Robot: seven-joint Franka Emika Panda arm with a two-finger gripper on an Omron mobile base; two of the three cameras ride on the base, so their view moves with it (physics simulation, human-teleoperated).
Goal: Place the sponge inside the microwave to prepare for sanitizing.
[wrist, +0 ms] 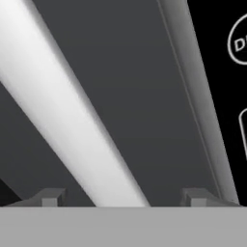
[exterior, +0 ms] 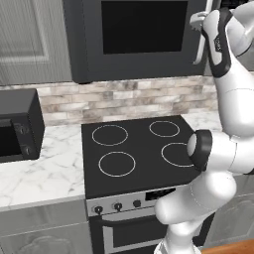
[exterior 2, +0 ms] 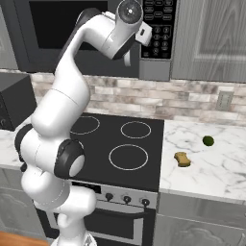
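Sitting untouched on the marble worktop (exterior 2: 216, 158) to the right of the stove (exterior 2: 120, 149), the sponge (exterior 2: 181, 159) lies flat with a small green ball (exterior 2: 208, 140) near it, both well apart from the arm. It waits there, I'd say, because the microwave (exterior 2: 96, 33) up above the stove has its door shut, and nothing can go inside until that is dealt with.

That explains where the hand (wrist: 123, 198) is: raised high against the microwave door, next to the keypad (exterior 2: 161, 29). From the hand's own camera the silver bar handle (wrist: 72, 120) runs slantwise straight between the two fingertips (wrist: 48, 198), which stand spread on either side of it (not yet pinching it, as far as I can see). So the hand is released but straddling the handle, placed to clamp and pull.

A smaller black appliance (exterior: 20, 129) sits on the worktop to the left.
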